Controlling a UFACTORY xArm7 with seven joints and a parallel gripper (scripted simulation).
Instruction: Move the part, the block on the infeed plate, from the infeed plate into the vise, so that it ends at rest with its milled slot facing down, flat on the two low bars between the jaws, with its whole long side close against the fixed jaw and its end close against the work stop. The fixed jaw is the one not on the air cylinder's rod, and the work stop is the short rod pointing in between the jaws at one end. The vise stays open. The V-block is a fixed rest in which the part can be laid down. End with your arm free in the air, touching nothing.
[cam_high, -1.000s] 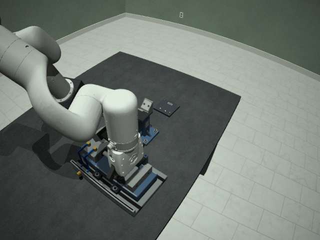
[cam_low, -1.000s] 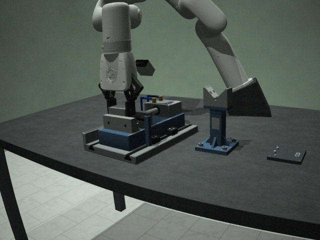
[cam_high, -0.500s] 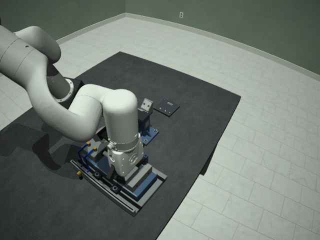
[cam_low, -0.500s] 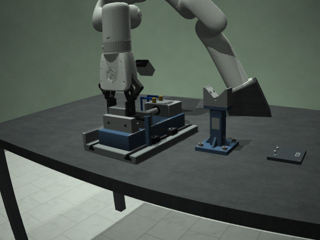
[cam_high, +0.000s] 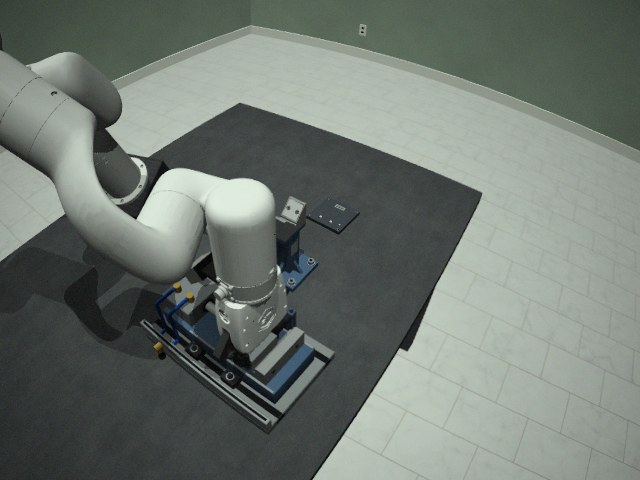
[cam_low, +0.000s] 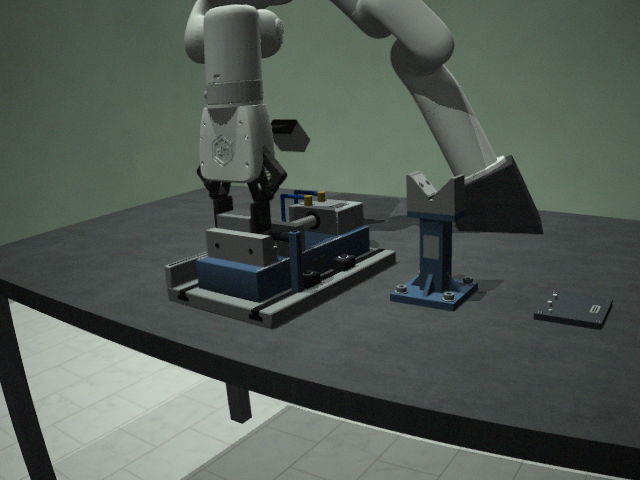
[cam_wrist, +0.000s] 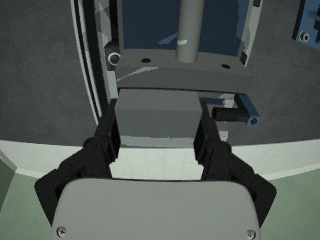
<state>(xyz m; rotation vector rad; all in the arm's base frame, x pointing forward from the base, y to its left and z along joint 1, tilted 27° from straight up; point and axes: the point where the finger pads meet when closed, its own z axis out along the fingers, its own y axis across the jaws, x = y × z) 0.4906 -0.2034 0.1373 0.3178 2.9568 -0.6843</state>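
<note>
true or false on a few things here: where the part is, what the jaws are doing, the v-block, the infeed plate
1. The gripper has its jaws shut on the part. True.
2. The part lies in the V-block. False: the V-block holds nothing; the part is over the vise.
3. The infeed plate has no block on it. True.
4. The gripper hangs above the infeed plate. False: it is down at the vise.
</note>
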